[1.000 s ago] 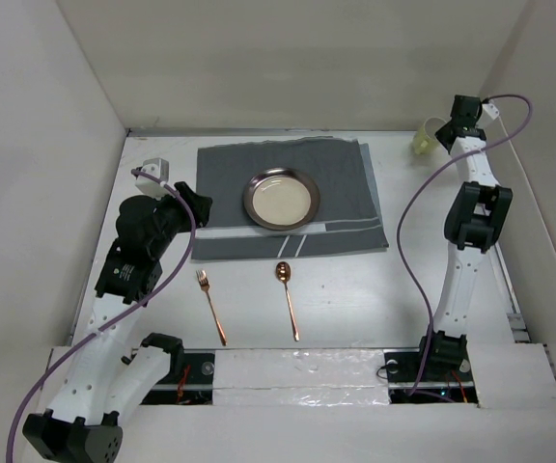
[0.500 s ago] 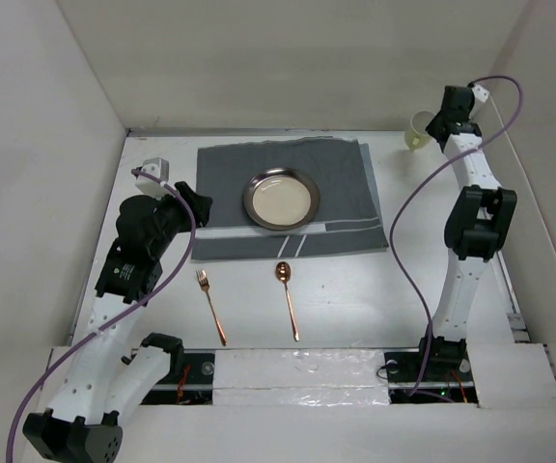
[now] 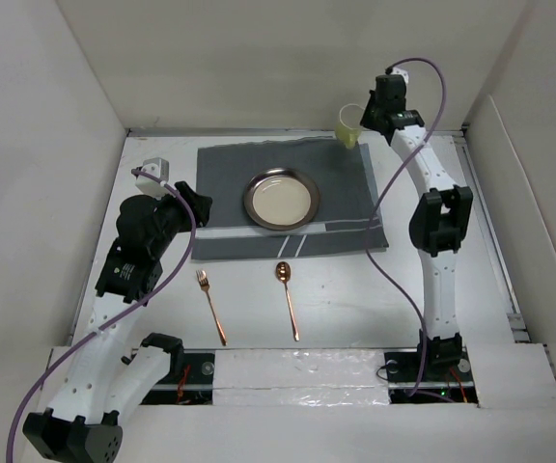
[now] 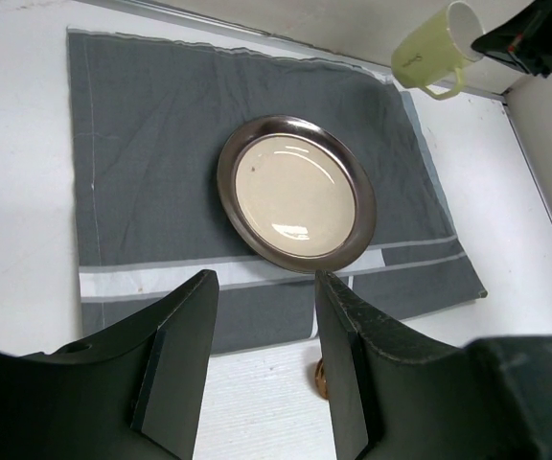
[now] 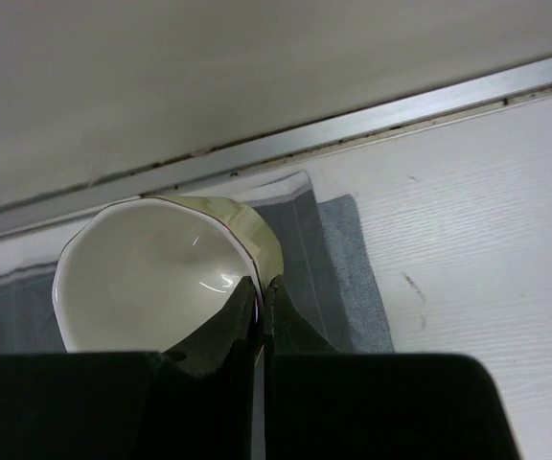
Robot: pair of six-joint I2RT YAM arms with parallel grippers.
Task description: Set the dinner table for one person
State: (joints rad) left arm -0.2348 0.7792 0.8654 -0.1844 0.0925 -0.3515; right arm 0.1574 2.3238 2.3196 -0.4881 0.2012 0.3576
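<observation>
My right gripper (image 3: 365, 120) is shut on the rim of a pale yellow cup (image 3: 348, 126) and holds it in the air above the far right corner of the dark grey placemat (image 3: 336, 198). The cup also shows in the right wrist view (image 5: 151, 273) and the left wrist view (image 4: 431, 56). A metal plate (image 3: 281, 198) lies on the placemat. A copper fork (image 3: 210, 306) and a copper spoon (image 3: 288, 298) lie on the white dinner table (image 3: 355, 299) in front of the placemat. My left gripper (image 4: 262, 369) is open and empty, hovering near the placemat's left front corner.
White walls close in the table on the left, back and right. A metal rail (image 5: 372, 120) runs along the table's far edge.
My right arm has swung left from the far right corner, carrying the cup to above the placemat's far right corner. The left arm has not moved.
</observation>
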